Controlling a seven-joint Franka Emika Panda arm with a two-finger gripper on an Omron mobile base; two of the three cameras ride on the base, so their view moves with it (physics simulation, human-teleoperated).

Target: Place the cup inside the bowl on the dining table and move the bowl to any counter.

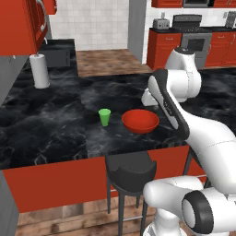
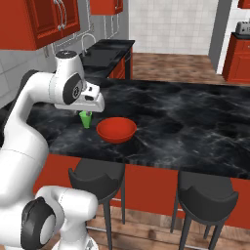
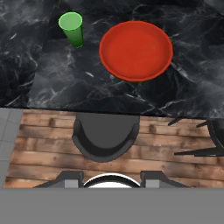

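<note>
The small green cup (image 1: 104, 117) (image 2: 86, 118) (image 3: 72, 28) stands upright on the dining table (image 1: 46, 124) (image 2: 195, 122) (image 3: 65, 78), near its front edge. Just to its right, a little apart, sits the wide red bowl (image 1: 140, 121) (image 2: 116, 130) (image 3: 136, 50), with nothing in it. My gripper (image 3: 111, 178) hangs high over the table's near edge and the stool below, looking down. Its fingertips stand apart with nothing between them. The cup and bowl lie ahead of it, untouched.
Black stools (image 1: 131, 173) (image 2: 97, 178) (image 2: 205, 193) (image 3: 105, 135) stand at the table's front side on a wooden floor. A paper towel roll (image 1: 40, 70) is at the table's far left. A sink counter (image 2: 105, 53) and a counter with a toaster (image 1: 160, 23) beside a stove (image 1: 193, 32) lie beyond.
</note>
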